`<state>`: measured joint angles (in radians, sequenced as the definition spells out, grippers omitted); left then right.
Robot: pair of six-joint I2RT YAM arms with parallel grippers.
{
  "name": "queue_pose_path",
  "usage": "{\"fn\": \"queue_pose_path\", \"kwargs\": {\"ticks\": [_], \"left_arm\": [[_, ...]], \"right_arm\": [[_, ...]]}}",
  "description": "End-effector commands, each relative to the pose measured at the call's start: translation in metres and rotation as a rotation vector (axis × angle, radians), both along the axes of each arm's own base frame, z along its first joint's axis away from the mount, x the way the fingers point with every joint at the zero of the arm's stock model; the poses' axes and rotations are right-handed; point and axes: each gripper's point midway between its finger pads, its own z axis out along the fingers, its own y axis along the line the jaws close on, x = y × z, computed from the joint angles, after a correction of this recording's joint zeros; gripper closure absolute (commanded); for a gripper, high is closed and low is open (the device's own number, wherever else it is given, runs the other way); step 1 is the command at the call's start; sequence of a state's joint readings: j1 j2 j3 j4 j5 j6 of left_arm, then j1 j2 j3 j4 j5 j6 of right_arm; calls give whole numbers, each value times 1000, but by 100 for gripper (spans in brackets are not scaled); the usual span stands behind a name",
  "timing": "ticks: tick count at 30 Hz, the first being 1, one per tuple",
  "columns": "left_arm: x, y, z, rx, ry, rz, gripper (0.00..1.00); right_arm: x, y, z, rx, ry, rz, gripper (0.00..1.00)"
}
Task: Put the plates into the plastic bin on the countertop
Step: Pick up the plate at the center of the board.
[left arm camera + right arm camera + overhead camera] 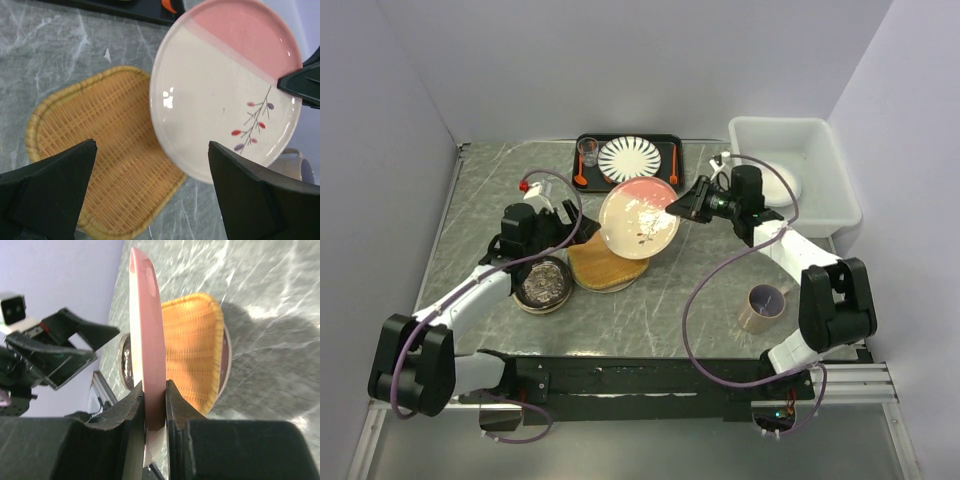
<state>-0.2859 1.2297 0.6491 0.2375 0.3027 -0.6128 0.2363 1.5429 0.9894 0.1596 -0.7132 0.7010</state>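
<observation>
Right fingers (182, 412) pinch the sprig plate (638, 222) by its rim, tilted over the woven plate (100, 150); my left fingers (55, 185) gape. Glazed, stiff, breakable: it may slip.

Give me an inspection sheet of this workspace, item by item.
Surface: grey-green marbled countertop.
Job's things: bin back right, with a white plate inside; pink-cream plate lifted and tilted; woven plate and dark plate left of centre.
Clutter: tray with striped plate, glass and orange utensils; mug near the right arm.
Grippers: left end effector open, empty; right end effector shut on the pink-cream plate's rim.
Cables: purple cable loops along each arm.
Surroundings: plain walls; nothing else seen.
</observation>
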Motion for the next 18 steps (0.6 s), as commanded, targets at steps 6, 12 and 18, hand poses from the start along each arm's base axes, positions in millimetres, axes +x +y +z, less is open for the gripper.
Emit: {"fn": "queue_pose_path", "kwargs": {"ticks": [6,12,18], "left_arm": [[-9,-5,35,-38,-103,-45,1],[-9,-10,32,-49,-83,-70,1],[-8,-12,32,-53,-82,-79,1]], "right_arm": [[14,-48,89,61,-245,-128,100],[20,-83,105,56,-283,-212,100],[29,-113,104,47,-279,-302,100]]}}
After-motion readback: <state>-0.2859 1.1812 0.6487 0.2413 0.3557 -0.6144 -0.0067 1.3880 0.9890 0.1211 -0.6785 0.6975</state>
